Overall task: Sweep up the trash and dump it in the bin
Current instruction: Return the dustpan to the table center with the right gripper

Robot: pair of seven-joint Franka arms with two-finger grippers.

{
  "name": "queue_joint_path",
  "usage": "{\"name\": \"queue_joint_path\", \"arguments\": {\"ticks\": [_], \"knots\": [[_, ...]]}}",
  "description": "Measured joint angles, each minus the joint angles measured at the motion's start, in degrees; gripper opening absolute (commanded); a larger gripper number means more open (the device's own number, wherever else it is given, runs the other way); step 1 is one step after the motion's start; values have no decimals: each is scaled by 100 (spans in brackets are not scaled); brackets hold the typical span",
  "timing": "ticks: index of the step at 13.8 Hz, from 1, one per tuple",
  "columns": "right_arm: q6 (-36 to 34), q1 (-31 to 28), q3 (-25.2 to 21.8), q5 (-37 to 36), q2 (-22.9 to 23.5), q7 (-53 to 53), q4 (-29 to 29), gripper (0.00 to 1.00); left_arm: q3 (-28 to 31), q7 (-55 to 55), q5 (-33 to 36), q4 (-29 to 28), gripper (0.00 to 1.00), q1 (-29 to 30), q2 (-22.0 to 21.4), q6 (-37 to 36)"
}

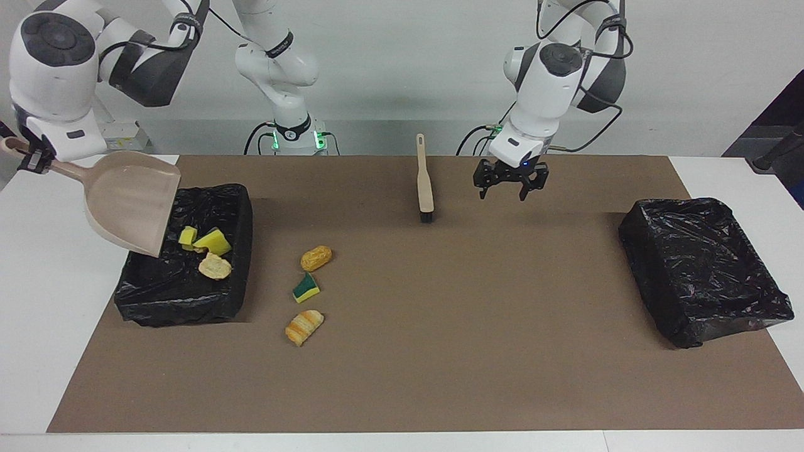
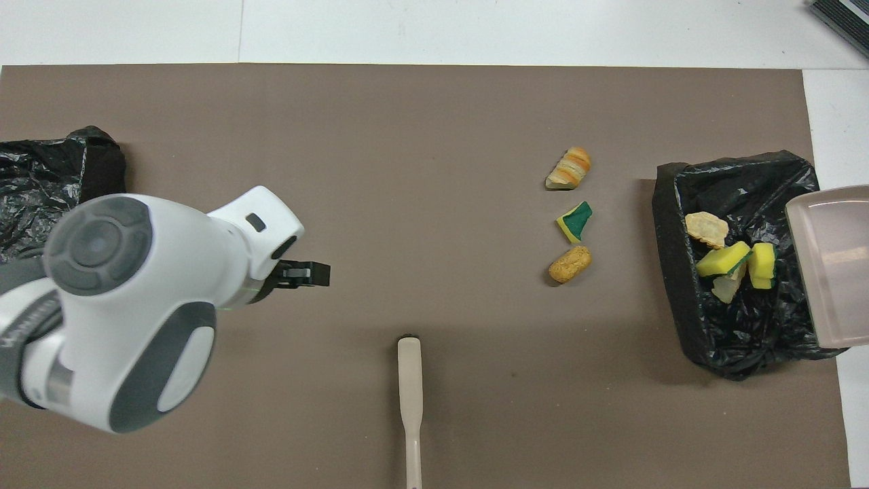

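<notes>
In the facing view, the right gripper (image 1: 34, 160) hung at ten o'clock, off the brown mat (image 1: 440, 351) and above the white table (image 1: 38, 314), its fingers clenched on the handle of the beige dustpan (image 1: 129, 201). The pan was tipped steeply, mouth down, with its front lip over the rim of the black-lined bin (image 1: 182, 295) at the right arm's end. It looked emptied.

Four scraps (image 1: 210, 242) lay inside that bin just under the lip: yellow sponge chunks and bread-like pieces.

Three scraps (image 1: 306, 287) lay loose on the mat at three o'clock of the bin, close beside its wall. They formed a short row: a golden roll nearest the robots, then a green-faced sponge bit, then a striped bread piece. They lay between the bin and the hand brush (image 1: 426, 185).

The brush lay flat at twelve o'clock of the mat, bristles pointing away from the robots. The left gripper (image 1: 510, 188) hovered over the mat just beside it, toward the left arm's end, fingers spread and released with nothing between them.

A second bin (image 1: 703, 270) sat at three o'clock. In the overhead view the left arm's body hid part of it.
</notes>
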Motion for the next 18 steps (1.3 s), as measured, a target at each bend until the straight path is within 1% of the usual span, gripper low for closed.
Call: {"name": "queue_joint_path", "arguments": {"ticks": [1, 3, 4, 6, 8, 10, 13, 16, 18], "knots": [[-11, 0, -1, 372, -14, 118, 42, 0, 2, 219, 9, 410, 100, 186, 42, -400], [-91, 7, 2, 1230, -34, 802, 73, 0, 1, 643, 34, 1134, 100, 496, 153, -1037], [-214, 29, 38, 1513, -44, 1306, 72, 0, 2, 898, 48, 1398, 100, 643, 191, -1221], [-353, 187, 163, 1933, -51, 2420, 68, 0, 8, 1181, 52, 1717, 100, 883, 219, -1554], [-380, 488, 255, 2295, -53, 3650, 49, 0, 14, 1302, 53, 1852, 100, 1042, 238, -1677], [-378, 881, 287, 2698, -48, 4932, -25, 0, 13, 1434, 53, 1877, 100, 1079, 256, -1678], [-64, 1466, 298, 3230, 76, 6756, -131, 0, -12, 1596, 53, 1879, 100, 1079, 261, -1679], [425, 2246, 306, 3571, 424, 8728, -176, 0, -1, 1835, 53, 1879, 100, 1089, 261, -1682], [892, 2775, 310, 3828, 772, 10131, -199, 0, -2, 1878, 53, 1879, 100, 1095, 261, -1684]]}}
